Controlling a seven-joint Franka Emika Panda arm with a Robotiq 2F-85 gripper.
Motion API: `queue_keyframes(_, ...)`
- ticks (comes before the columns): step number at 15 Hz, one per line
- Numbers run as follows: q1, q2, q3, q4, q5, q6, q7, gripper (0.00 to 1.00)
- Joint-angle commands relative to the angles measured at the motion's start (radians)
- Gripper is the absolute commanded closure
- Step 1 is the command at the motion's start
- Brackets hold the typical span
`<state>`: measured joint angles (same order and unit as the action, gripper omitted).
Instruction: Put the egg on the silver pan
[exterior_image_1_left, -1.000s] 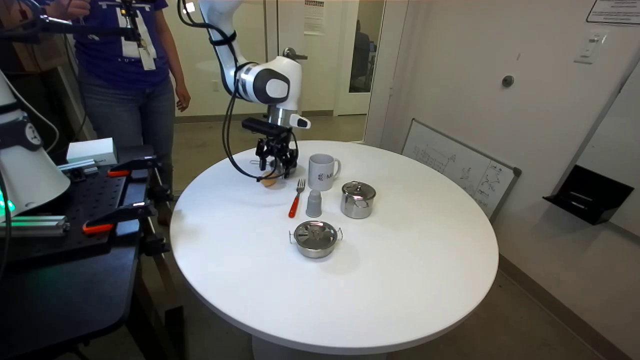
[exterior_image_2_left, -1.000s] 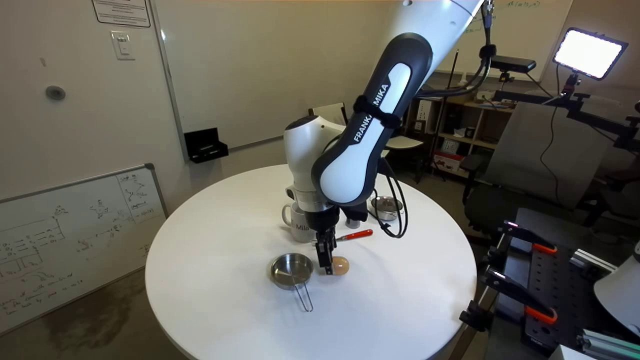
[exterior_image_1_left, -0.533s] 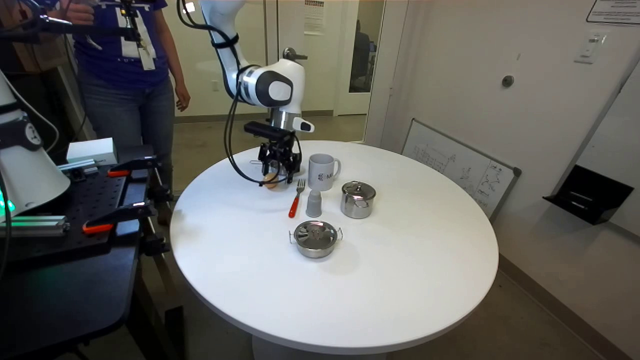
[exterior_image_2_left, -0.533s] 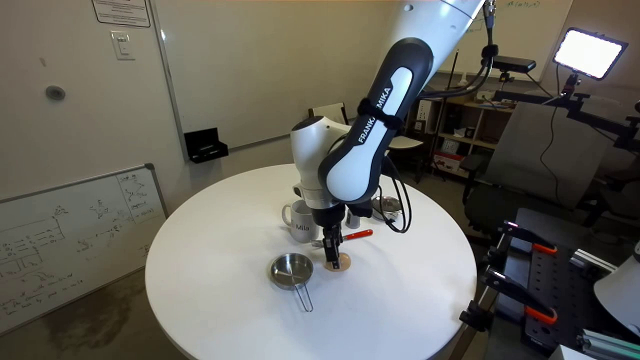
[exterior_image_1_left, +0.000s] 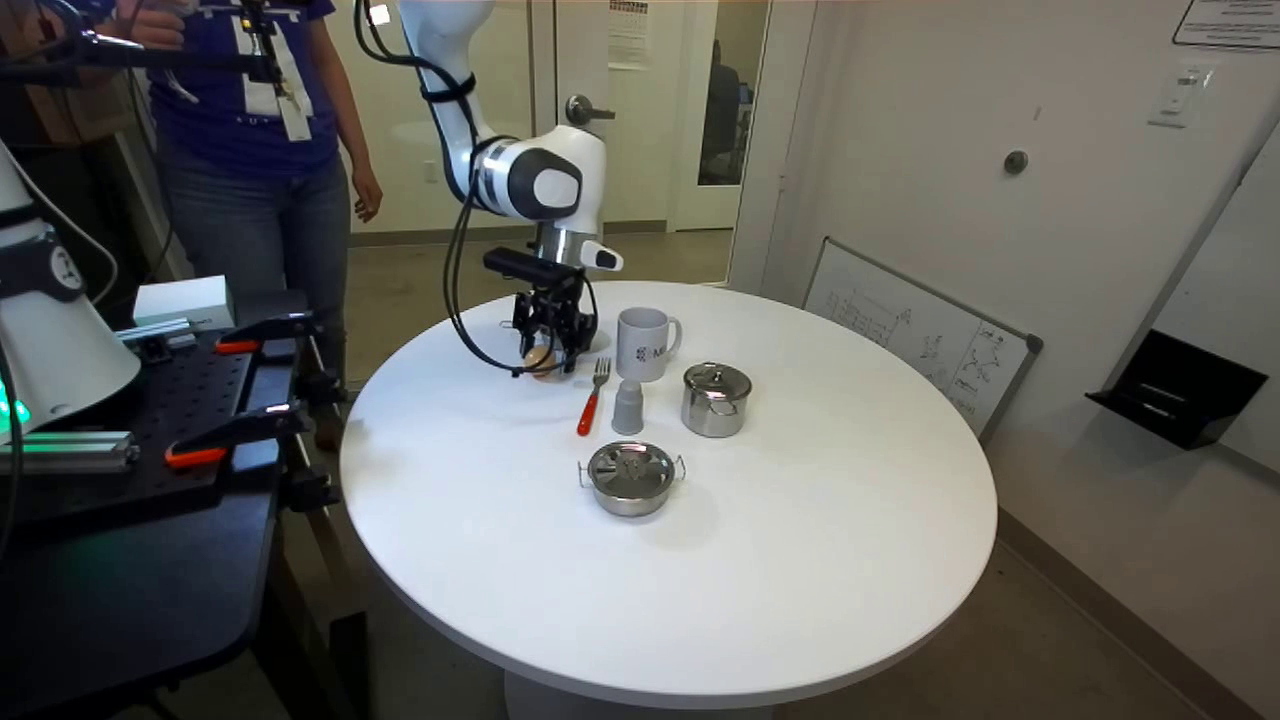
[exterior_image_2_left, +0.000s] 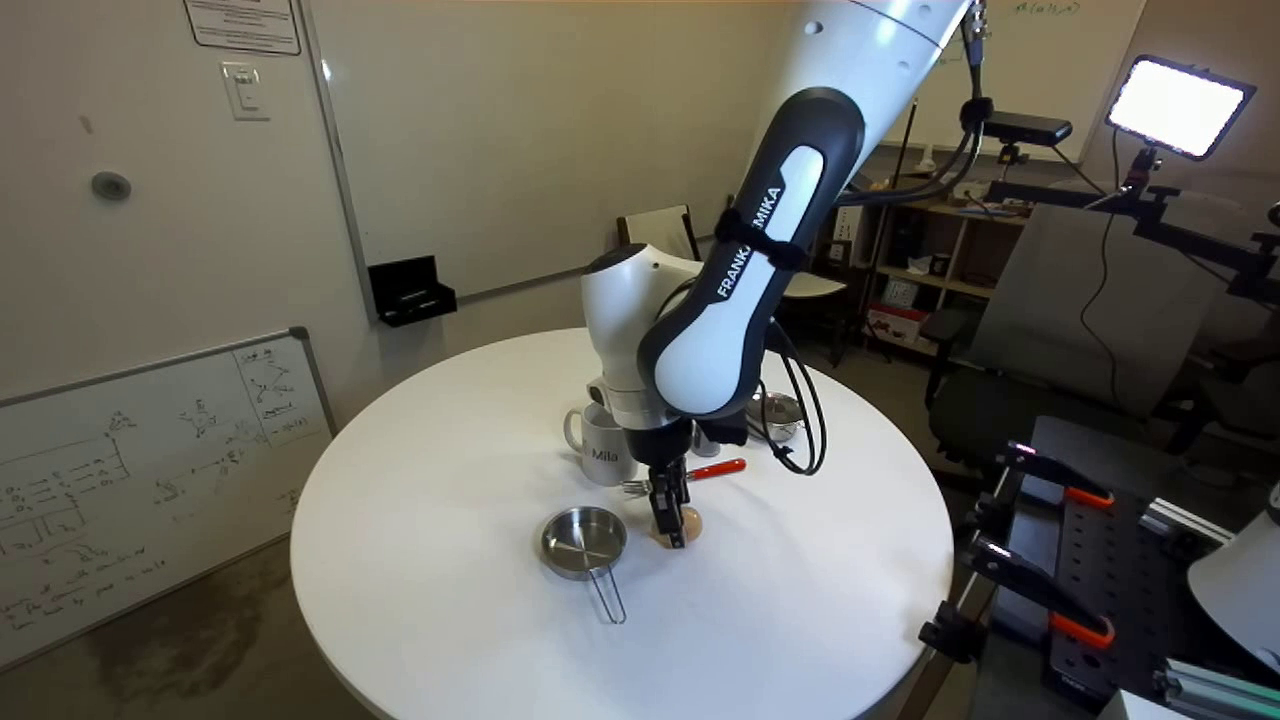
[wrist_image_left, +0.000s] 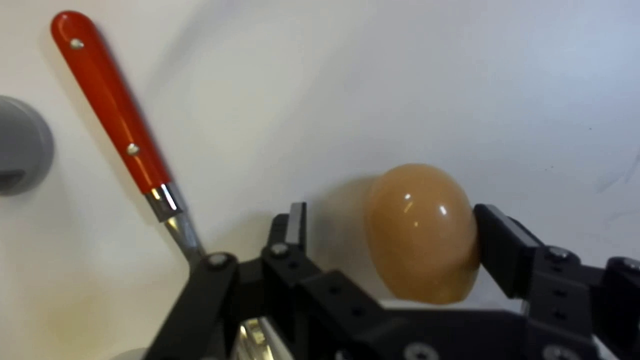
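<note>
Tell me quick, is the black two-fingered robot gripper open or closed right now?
Gripper: open, holding nothing; the glossy, rounded orange-tan egg lies between its jaws.

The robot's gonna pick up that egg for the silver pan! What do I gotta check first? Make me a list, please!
1. Egg between the fingers of the tool: ok, the wrist view shows it there.
2. Both fingers against the egg: not ok, there's a gap on the side nearer the fork.
3. Fork apart from the egg: ok, it lies off to one side.
4. Silver pan right way up: ok, open side up on the table in an exterior view.
5. Egg without cracks: cannot tell, it looks smooth on top but its underside is hidden.
</note>
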<state>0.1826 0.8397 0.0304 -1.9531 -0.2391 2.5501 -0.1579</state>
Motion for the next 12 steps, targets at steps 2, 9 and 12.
queue_keyframes(2, 0.0, -0.001, 0.001, 0.002, -0.018, -0.02, 0.001, 0.55)
queue_keyframes(9, 0.002, -0.037, 0.006, -0.016, -0.017, -0.033, -0.001, 0.76)
queue_keyframes(12, -0.001, -0.075, 0.005, -0.036, -0.019, -0.04, -0.002, 0.76)
